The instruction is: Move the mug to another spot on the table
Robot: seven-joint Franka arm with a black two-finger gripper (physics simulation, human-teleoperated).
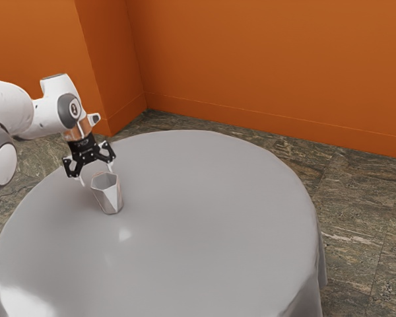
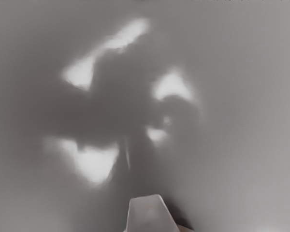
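grey, glossy cloth covers the round table (image 1: pixel 204 264) from its nearest edge, hanging in soft folds at the rim with a pale glare spot on the surface. further in, toward the exterior view's left, i see the mug (image 1: pixel 107 193) standing upright on the cloth, well inside the rim. it is light grey, close to the cloth's own tone, with flat angular facets in place of a smooth round wall, an open mouth showing a darker inside, and a body that narrows slightly toward the base. i cannot make out a handle from this side.

just behind and above the mug hangs my gripper (image 1: pixel 94 173), black, pointing down, its two fingers spread wide and holding nothing; one fingertip drops beside the mug's rim on the exterior view's left, the other sits higher by the rim's far side. i cannot tell whether either one touches it.

in the wrist view a pale faceted piece of the mug (image 2: pixel 147 215) sits right under my hand, with the hand's dark shadow (image 2: pixel 121 96) spread over the table (image 2: pixel 261 106).

behind the gripper the white arm (image 1: pixel 26 115) comes in from the exterior view's left. beyond the table lie the mottled stone floor (image 1: pixel 363 198) and the orange wall (image 1: pixel 270 59).
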